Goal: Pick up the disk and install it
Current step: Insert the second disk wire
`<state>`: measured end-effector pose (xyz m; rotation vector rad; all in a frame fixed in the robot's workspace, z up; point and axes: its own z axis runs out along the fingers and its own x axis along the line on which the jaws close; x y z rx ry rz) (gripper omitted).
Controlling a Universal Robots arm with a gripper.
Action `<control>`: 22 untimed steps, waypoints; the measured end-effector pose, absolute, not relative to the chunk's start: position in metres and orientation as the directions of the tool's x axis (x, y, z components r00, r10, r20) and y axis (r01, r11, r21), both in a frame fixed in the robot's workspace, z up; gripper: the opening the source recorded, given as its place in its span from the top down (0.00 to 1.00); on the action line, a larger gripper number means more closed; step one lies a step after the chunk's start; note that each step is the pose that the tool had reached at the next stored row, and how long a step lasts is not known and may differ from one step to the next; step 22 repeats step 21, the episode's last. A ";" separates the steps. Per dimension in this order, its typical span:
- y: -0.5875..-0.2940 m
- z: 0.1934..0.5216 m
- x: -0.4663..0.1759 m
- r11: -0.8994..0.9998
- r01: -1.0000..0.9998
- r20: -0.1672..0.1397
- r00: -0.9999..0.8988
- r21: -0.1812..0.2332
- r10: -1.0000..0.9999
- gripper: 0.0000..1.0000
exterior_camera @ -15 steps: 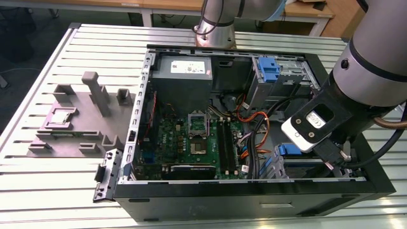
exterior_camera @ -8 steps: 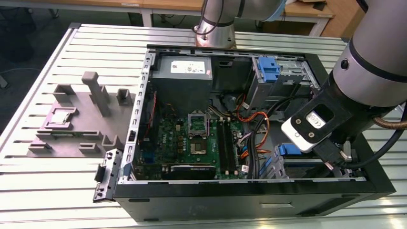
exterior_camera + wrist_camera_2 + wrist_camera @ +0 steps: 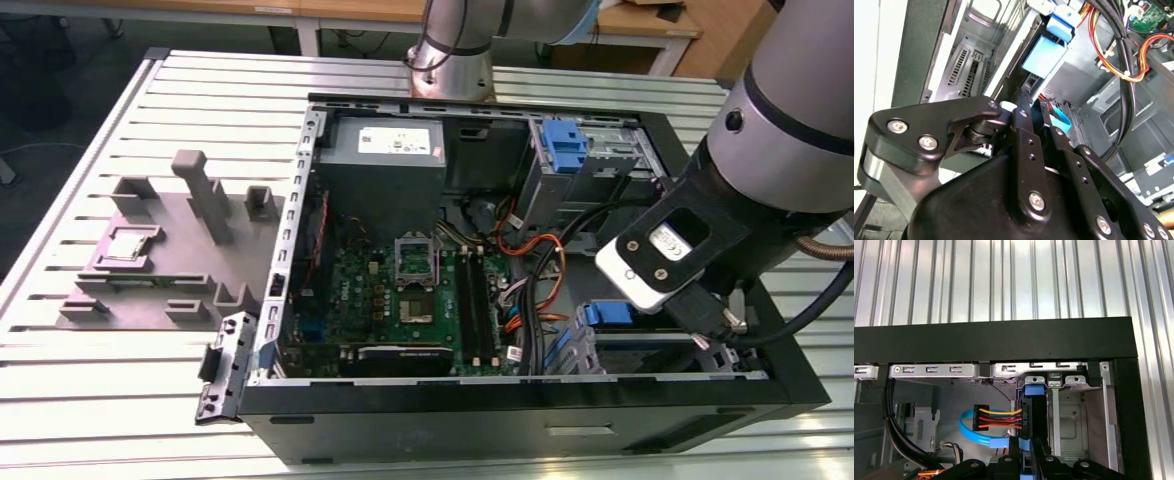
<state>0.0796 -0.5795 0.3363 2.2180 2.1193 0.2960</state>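
A ribbed metal tabletop (image 3: pixel 107 400) carried an open black computer case (image 3: pixel 534 425), with the arm reaching into its drive corner. The tool (image 3: pixel 1024 452) stood with narrow fingers closed edge-on around the disk (image 3: pixel 1033 412), which sat upright just ahead of it in the bay, blue bracket showing. Judged from this, doing the step well meant keeping the disk square to the rails and clear of the cables (image 3: pixel 999 420) beside the tool.

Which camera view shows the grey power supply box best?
The exterior view shows it best: the power supply box sits at the far end of the open computer case, with its whole top face and white sticker unobstructed. Neither wrist view helps here; they look at the drive bay area near the gripper.
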 end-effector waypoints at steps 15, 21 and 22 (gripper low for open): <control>-0.579 0.345 0.080 -0.053 0.983 0.097 0.037 0.173 0.995 0.90; -0.579 0.345 0.080 -0.053 0.983 0.097 0.037 0.173 0.995 0.90; -0.579 0.345 0.080 -0.053 0.983 0.097 0.037 0.173 0.995 0.90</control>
